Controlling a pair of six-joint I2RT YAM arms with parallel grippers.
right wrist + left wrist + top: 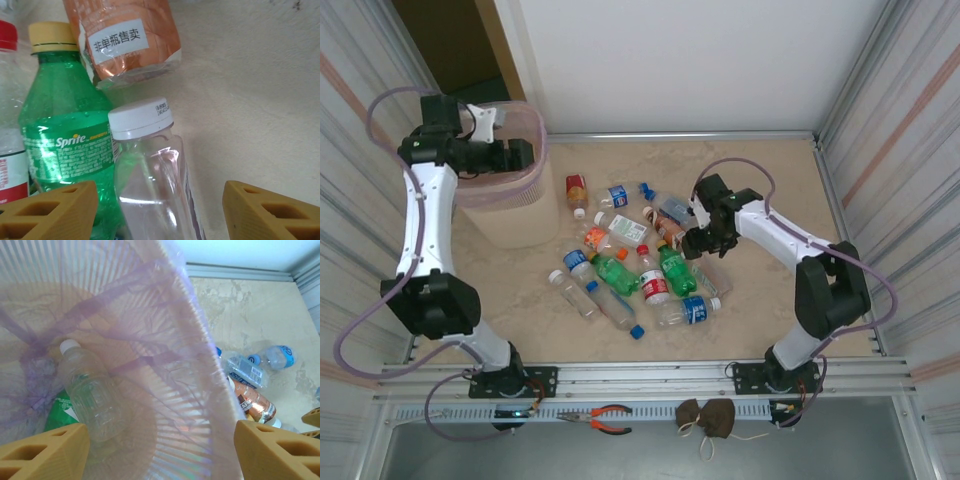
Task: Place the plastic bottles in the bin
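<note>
Over the middle of the surface, my right fingers sit low in the heap of plastic bottles. They stand apart on either side of a clear white-capped bottle and do not pinch it yet; a gap shows on its right flank.

To do this grasp well, I would centre on the bottle's body below the shoulder. I would also keep the left-hand finger from catching the green Sprite bottle that lies touching it. Thin plastic like this probably dents and squirts out, so I would close slowly, then lift straight up before swinging toward the bin. A copper-labelled bottle lies just beyond.

My right arm is folded, with the elbow out toward the right edge and the forearm reaching back to the centre, wrist tipped down. My left arm stretches along the left edge to the far left corner, wrist bent over the bin's rim. The left fingers are wide apart and empty. Below them a clear bottle lies inside the bin.
</note>
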